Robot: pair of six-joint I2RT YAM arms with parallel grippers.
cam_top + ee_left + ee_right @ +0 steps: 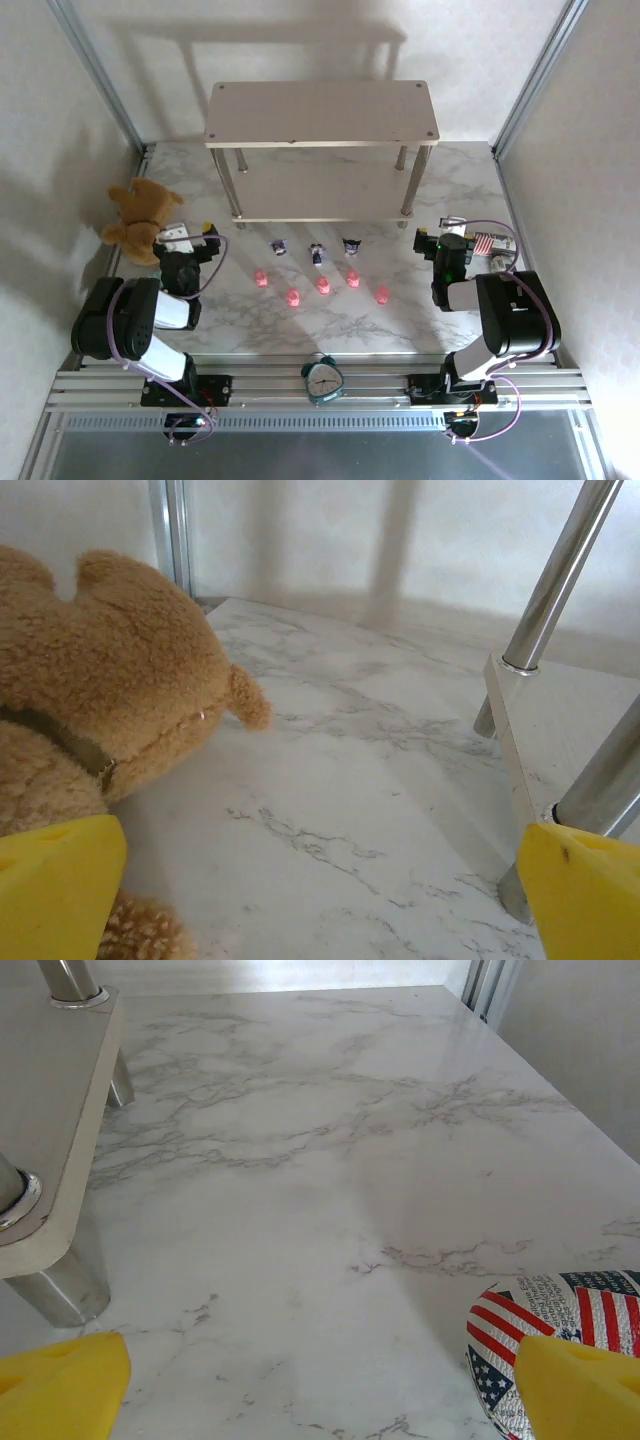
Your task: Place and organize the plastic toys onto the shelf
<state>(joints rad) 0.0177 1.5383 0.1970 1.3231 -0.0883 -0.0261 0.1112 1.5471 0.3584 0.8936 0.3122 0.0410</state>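
Several tiny pink pig toys (323, 285) lie in a loose row on the marble table, and three dark purple-and-white figurines (317, 253) stand just behind them. Behind those stands the shelf (320, 115), two beige boards on silver legs, both boards bare. My left gripper (195, 236) rests left of the toys, beside the teddy bear, open with nothing between its yellow fingers (55, 890). My right gripper (447, 232) rests right of the toys, also open and empty. The shelf's lower board (560, 720) sits to the right in the left wrist view, and this lower board (50, 1110) is at the left in the right wrist view.
A brown teddy bear (140, 220) sits at the left and is close to my left fingers, the bear (100, 680). A flag-patterned object (530, 1330) lies by my right fingers. A teal alarm clock (323, 380) stands at the near edge between the arm bases.
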